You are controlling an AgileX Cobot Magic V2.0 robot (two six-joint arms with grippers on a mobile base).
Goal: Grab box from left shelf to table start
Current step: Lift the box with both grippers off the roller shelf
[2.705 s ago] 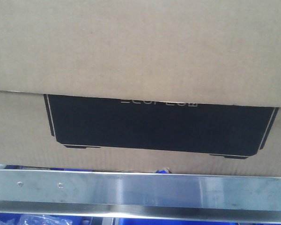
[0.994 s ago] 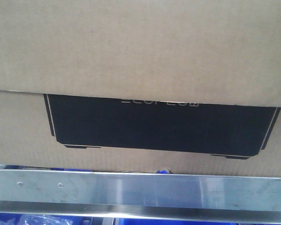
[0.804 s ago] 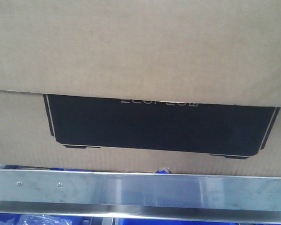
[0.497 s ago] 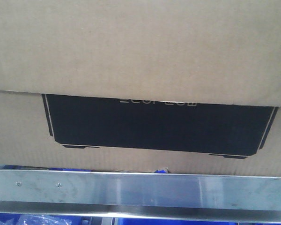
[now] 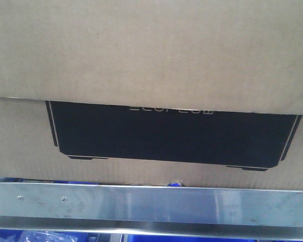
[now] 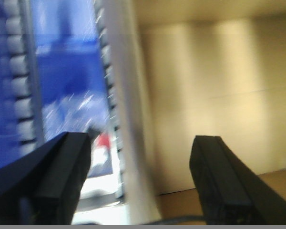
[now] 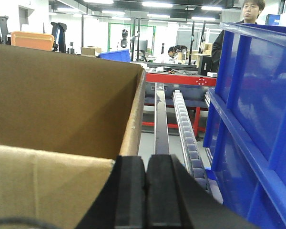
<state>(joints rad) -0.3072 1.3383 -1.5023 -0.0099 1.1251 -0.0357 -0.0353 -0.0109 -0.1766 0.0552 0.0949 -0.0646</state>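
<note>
Left hand (image 6: 142,140) released, 2 fingers (image 6: 62,181) spread wide, box (image 6: 205,86) wall just ahead. Right hand (image 7: 145,164) clenched on nothing, box rim just left, blue bin (image 7: 257,95) to right.

Front view: dim and a bit soft; the box (image 5: 151,55) looks dull, the left shelf (image 5: 151,204) has a pale shine.
Left wrist view: very blurry and smeared; warm yellow glow on the box.
Right wrist view: sharp and bright; ceiling lights (image 7: 157,4) glow far back.
</note>
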